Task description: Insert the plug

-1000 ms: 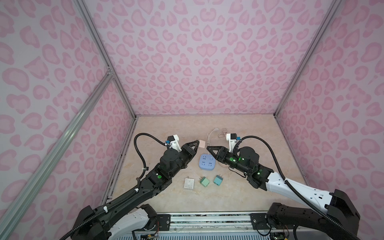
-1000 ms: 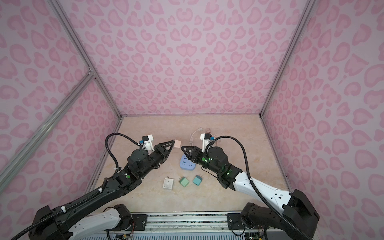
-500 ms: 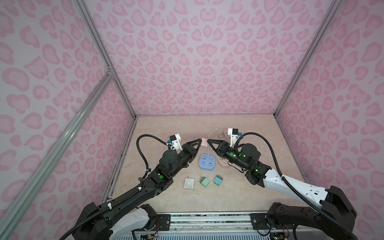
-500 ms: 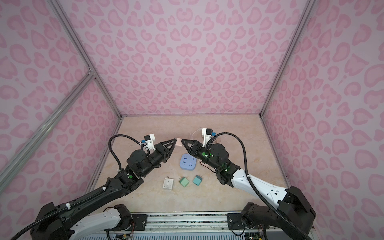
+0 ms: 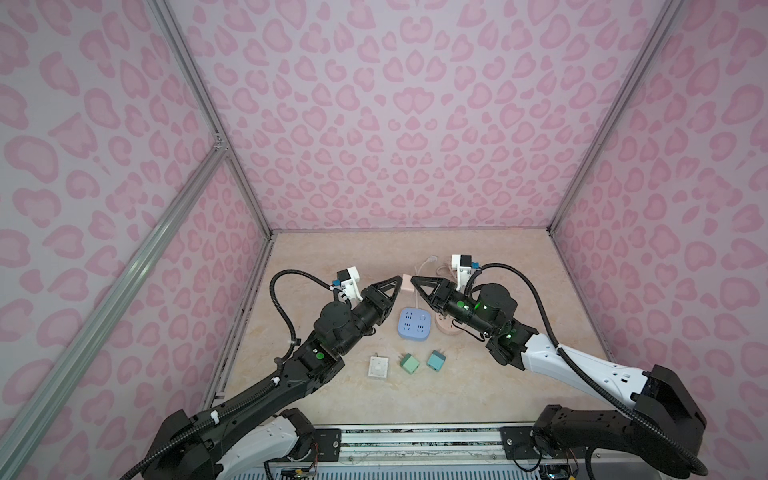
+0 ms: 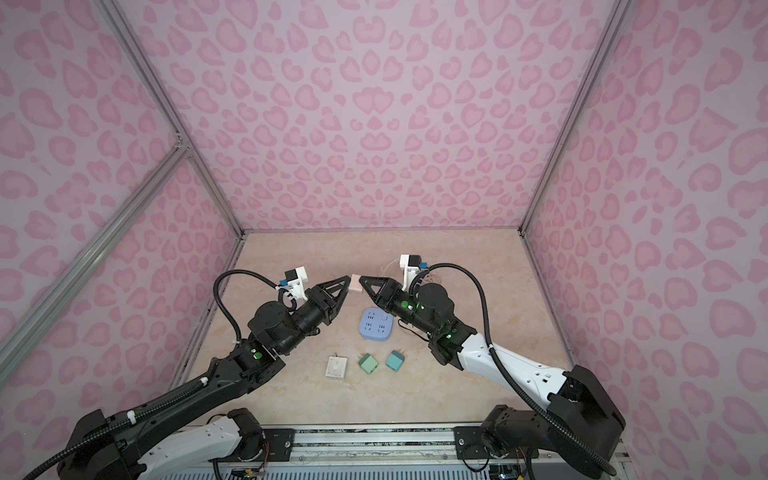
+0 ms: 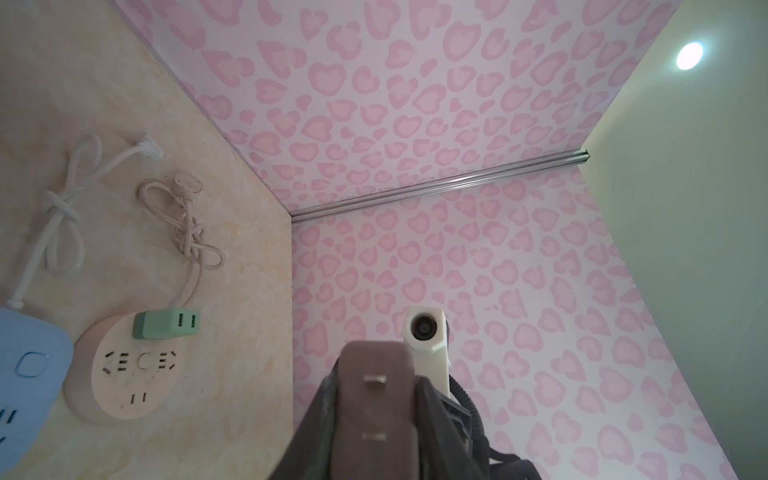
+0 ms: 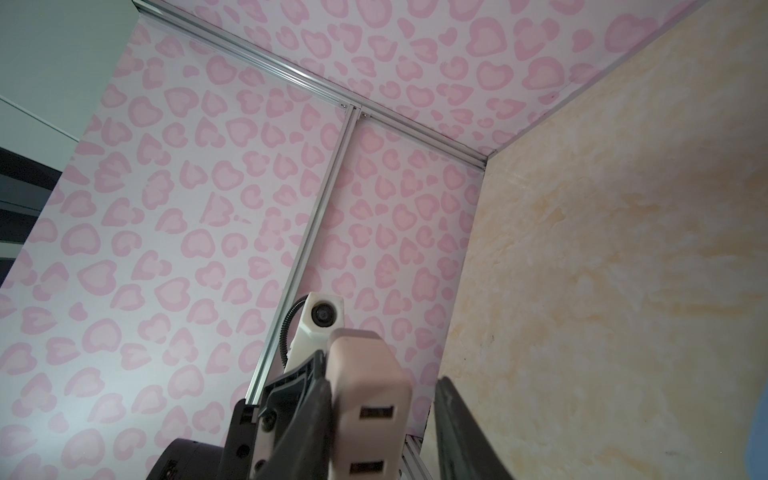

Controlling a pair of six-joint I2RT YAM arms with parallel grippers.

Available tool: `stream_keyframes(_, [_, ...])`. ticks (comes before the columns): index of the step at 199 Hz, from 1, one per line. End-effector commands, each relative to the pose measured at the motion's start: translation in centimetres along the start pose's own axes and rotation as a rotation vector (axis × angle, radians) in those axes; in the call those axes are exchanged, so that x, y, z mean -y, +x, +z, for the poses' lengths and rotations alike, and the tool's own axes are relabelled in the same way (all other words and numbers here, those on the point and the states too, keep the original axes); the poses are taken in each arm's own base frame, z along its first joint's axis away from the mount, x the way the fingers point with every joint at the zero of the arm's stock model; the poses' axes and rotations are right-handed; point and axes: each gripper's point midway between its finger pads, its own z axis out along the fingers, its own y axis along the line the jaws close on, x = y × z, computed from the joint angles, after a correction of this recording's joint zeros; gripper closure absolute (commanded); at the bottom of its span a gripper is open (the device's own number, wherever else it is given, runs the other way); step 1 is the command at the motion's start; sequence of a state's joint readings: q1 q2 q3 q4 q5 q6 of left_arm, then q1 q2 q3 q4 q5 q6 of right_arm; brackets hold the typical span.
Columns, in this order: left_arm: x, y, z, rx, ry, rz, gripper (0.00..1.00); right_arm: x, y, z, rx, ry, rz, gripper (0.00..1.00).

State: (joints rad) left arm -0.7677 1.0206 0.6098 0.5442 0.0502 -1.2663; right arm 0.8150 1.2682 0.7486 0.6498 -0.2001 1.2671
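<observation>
Pinching the pink plug (image 5: 406, 284) tight in the left fingers (image 5: 395, 282), raised over the counter (image 5: 332, 257), to pass it into the right fingers (image 5: 417, 284), part-open around it, likely for prongs-outward insertion.

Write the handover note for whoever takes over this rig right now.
Left gripper: shut on the pink plug, held in the air, prongs toward its own wrist camera.
Right gripper: jaws open around the plug's far end; the right wrist view shows a gap at one jaw.
Sockets: blue power strip and pink round socket on the table; the round one holds a green charger.
Loose: white adapter, green adapter, teal adapter.
Done: plug lifted. Left: probably the hand-over, then insertion.
</observation>
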Motion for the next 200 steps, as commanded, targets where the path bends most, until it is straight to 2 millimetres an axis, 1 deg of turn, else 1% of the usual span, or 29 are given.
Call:
stream_keyframes(1, [1.2, -0.1, 0.0, 0.004, 0.056, -0.004, 0.97, -1.1, 0.1, 0.3, -0.006, -0.070, 0.019, 0.63])
stream_keyframes(39, [1.3, 0.2, 0.5, -0.013, 0.081, -0.033, 0.97, -1.2, 0.4, 1.0, -0.021, -0.130, 0.067, 0.66])
stream_keyframes(66, [1.2, 0.2, 0.5, -0.011, 0.076, -0.033, 0.97, -1.3, 0.5, 1.3, -0.023, -0.150, 0.090, 0.73])
stream_keyframes(95, [1.1, 0.2, 0.3, -0.012, 0.059, -0.018, 0.97, -1.1, 0.6, 1.3, -0.027, -0.141, 0.087, 0.90])
stream_keyframes(99, [1.1, 0.2, 0.3, -0.012, 0.056, -0.017, 0.97, -1.1, 0.6, 1.3, -0.029, -0.140, 0.086, 0.96])
stream_keyframes(104, [1.1, 0.2, 0.4, -0.013, 0.052, -0.016, 0.97, -1.1, 0.5, 1.3, -0.027, -0.141, 0.085, 1.00])
stream_keyframes(113, [1.0, 0.2, 0.4, -0.016, 0.043, -0.013, 0.96, -1.0, 0.6, 1.4, -0.031, -0.135, 0.086, 1.00])
stream_keyframes(123, [0.8, 0.3, 0.5, -0.022, 0.031, -0.008, 0.87, -1.0, 0.6, 1.4, -0.033, -0.129, 0.082, 1.00])
stream_keyframes(132, [0.6, 0.3, 0.6, -0.025, 0.012, -0.001, 0.81, -0.8, 0.7, 1.4, -0.036, -0.120, 0.084, 1.00])
stream_keyframes(141, [0.4, 0.4, 0.7, -0.029, -0.001, 0.009, 0.66, -0.5, 0.7, 1.4, -0.038, -0.109, 0.084, 1.00])
stream_keyframes(143, [0.5, 0.4, 0.6, -0.031, -0.002, 0.011, 0.60, -0.5, 0.7, 1.4, -0.040, -0.109, 0.085, 1.00])
stream_keyframes(146, [0.4, 0.4, 0.6, -0.030, -0.006, 0.012, 0.54, -0.5, 0.7, 1.4, -0.040, -0.106, 0.085, 1.00])
stream_keyframes(158, [0.4, 0.3, 0.6, -0.025, -0.013, 0.018, 0.46, -0.2, 0.6, 1.4, -0.038, -0.098, 0.088, 1.00])
stream_keyframes(166, [0.2, 0.2, 0.5, -0.022, -0.026, 0.025, 0.38, -0.1, 0.5, 1.3, -0.036, -0.094, 0.090, 1.00])
stream_keyframes(184, [0.0, -0.2, 0.0, -0.009, -0.068, 0.061, 0.31, 0.7, 0.1, 1.1, -0.032, -0.063, 0.097, 1.00])
stream_keyframes(200, [-0.4, -0.7, -0.9, 0.003, -0.148, 0.136, 0.29, 1.5, -0.4, 0.5, -0.031, -0.021, 0.097, 1.00])
